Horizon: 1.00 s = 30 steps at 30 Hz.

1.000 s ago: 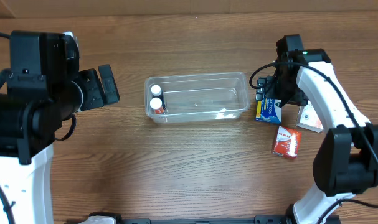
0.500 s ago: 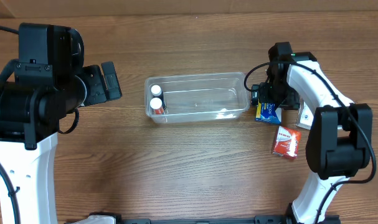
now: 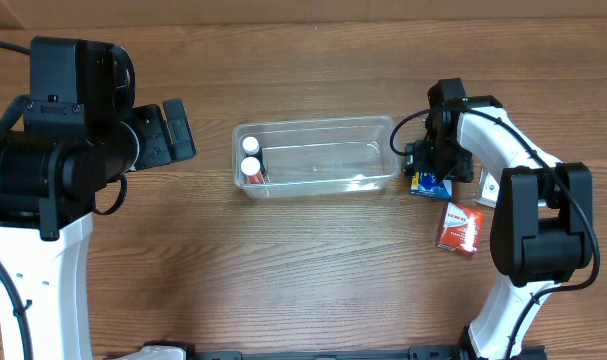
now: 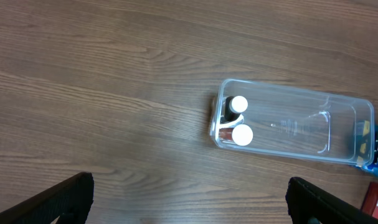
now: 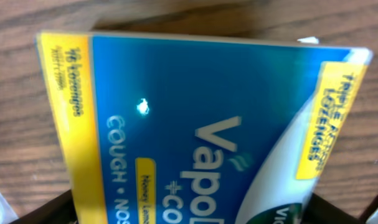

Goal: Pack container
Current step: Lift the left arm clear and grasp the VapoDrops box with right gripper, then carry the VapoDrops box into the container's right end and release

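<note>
The clear plastic container lies in the middle of the table, with two white-capped bottles at its left end. It also shows in the left wrist view. My right gripper is low over a blue and yellow lozenge box just right of the container. In the right wrist view the box fills the frame, with my open fingers on either side of its lower edge. My left gripper hovers left of the container, open and empty.
A red box lies on the table below and to the right of the blue box. A white box lies to the right, partly under my right arm. The table is brown wood.
My right gripper has moved straight down onto the blue box, so less of the box shows from overhead. My left arm shifted slightly at first, then held still.
</note>
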### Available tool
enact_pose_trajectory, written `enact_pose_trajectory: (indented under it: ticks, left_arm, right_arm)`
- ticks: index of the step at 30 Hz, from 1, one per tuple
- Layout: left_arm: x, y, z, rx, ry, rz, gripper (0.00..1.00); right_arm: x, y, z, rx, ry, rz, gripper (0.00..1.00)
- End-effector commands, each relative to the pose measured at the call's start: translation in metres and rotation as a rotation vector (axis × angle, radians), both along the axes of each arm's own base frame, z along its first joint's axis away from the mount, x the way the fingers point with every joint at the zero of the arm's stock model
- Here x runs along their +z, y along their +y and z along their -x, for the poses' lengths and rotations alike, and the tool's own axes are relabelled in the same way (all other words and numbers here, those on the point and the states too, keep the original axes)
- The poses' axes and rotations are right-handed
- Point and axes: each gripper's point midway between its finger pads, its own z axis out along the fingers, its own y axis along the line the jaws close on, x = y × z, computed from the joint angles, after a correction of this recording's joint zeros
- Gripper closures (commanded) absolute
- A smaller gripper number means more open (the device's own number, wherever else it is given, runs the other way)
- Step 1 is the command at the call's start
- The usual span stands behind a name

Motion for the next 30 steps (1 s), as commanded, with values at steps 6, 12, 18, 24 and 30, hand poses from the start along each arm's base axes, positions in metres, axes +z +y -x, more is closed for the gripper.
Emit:
enact_pose_trajectory:
  ticks: [6, 12, 18, 24, 30]
  left_arm:
    - [-0.002, 0.001, -0.001, -0.004, 0.003, -0.001, 0.00]
    - [-0.002, 0.001, -0.001, -0.004, 0.003, -0.001, 0.00]
    - [-0.002, 0.001, -0.001, -0.004, 0.003, -0.001, 0.00]
    - [-0.002, 0.001, -0.001, -0.004, 0.003, -0.001, 0.00]
    - [-0.002, 0.001, -0.001, -0.003, 0.003, -0.002, 0.00]
  right_arm:
    - [0.011, 0.001, -0.007, -0.004, -0.006, -0.008, 0.27]
    - [0.099, 0.006, -0.034, 0.001, -0.152, -0.020, 0.27]
    - [0.205, 0.050, -0.028, 0.097, -0.378, -0.129, 0.27]
    - [0.214, 0.107, -0.010, 0.209, -0.390, -0.182, 0.27]
    - [0.170, 0.140, -0.006, 0.253, -0.311, -0.186, 0.26]
